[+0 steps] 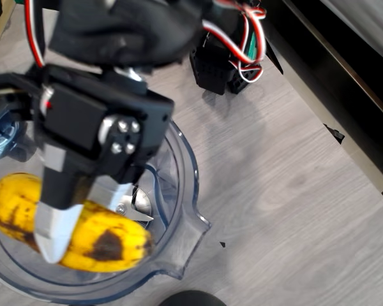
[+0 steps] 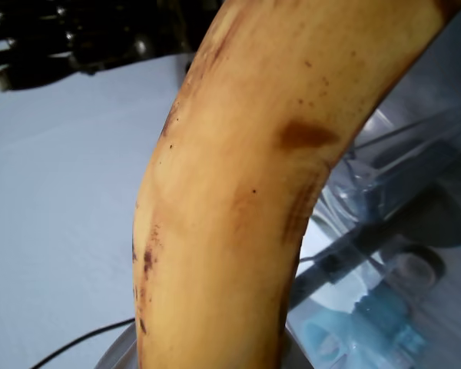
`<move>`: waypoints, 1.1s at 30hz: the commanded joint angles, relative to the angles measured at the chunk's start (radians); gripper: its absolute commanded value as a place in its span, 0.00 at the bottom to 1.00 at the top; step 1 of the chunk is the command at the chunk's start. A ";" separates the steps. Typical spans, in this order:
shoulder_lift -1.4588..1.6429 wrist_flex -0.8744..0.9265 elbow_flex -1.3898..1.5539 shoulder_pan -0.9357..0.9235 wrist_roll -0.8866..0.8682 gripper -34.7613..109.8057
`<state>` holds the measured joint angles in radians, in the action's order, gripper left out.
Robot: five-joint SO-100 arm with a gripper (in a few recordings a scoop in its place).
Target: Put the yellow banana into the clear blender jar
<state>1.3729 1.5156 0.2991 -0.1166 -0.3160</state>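
While the yellow banana (image 1: 96, 239) is carried over the clear blender jar (image 1: 185, 166), the task stands near its end: transport is done and release is left. In the overhead view the banana lies crosswise within the jar's rim outline, near the lower left corner of the counter (image 1: 287, 178), with its dark-bruised end pointing toward the jar's pour spout. The banana does not yet rest on the jar's floor but hangs above it.

The gripper (image 1: 57, 229) is closed on the banana about its middle. One white finger (image 1: 51, 233) crosses over the top of the fruit, and the opposite finger is hidden behind it, so the grip is judged from the finger wrapped over the peel. In the wrist view the banana (image 2: 246, 200) stands directly before the camera, speckled and bruised, with the jar's clear wall (image 2: 399, 177) beside it at right.

Remaining steps, as judged:
- lower the banana
- part the fingers
- withdraw the arm clear of the rim and the pour spout (image 1: 198, 226)
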 commanded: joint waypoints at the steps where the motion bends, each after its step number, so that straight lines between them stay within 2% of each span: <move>1: -0.012 0.009 -0.054 0.028 -0.003 0.29; 10: -0.067 0.086 -0.055 0.034 -0.005 0.29; 18: -0.144 0.259 -0.055 0.021 -0.005 0.29; 33: -0.229 0.268 -0.055 -0.040 0.006 0.35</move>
<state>1.1259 1.7825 0.2991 -0.1519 -0.3099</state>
